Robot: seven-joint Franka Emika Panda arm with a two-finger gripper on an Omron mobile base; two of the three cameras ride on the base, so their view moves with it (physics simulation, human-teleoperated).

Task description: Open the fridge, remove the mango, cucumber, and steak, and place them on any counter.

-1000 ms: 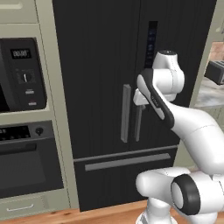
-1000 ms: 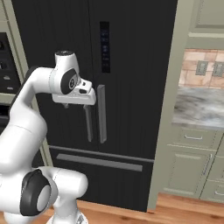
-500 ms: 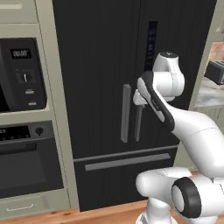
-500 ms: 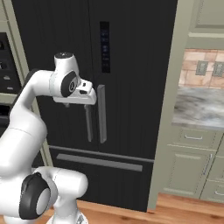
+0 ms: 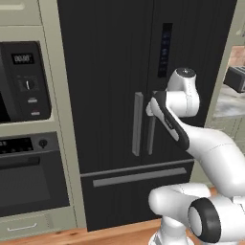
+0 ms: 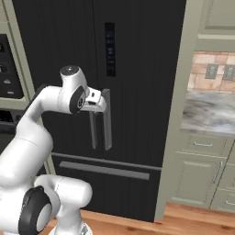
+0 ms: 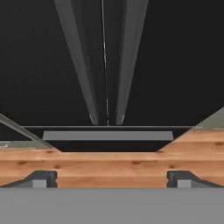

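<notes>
The black fridge (image 5: pixel 110 72) (image 6: pixel 137 55) stands with both doors shut, so the mango, cucumber and steak are hidden inside. Two grey bar handles (image 5: pixel 138 123) (image 6: pixel 107 119) (image 7: pixel 83 65) run down its middle. My gripper (image 6: pixel 101 103) (image 7: pixel 111 179) is at the top end of these handles, just in front of the doors, and points down along them. It is open, its fingertips (image 7: pixel 43 178) set wide apart with nothing between them. In the left base view my own arm covers most of the hand (image 5: pixel 152 106). The marbled counter (image 6: pixel 209 112) (image 5: pixel 229 103) lies to the right of the fridge.
A black microwave (image 5: pixel 24 79) and oven (image 5: pixel 28 182) sit in beige cabinetry left of the fridge. The fridge's lower drawer (image 5: pixel 139 177) (image 6: pixel 105 170) has a horizontal handle. Sage cabinets (image 6: pixel 202 174) stand under the counter, a toaster (image 5: pixel 237 79) on it. Wood floor (image 7: pixel 109 162) lies below.
The hand has come a little lower and closer to the fridge handles. The gripper stays open and the doors stay shut.
</notes>
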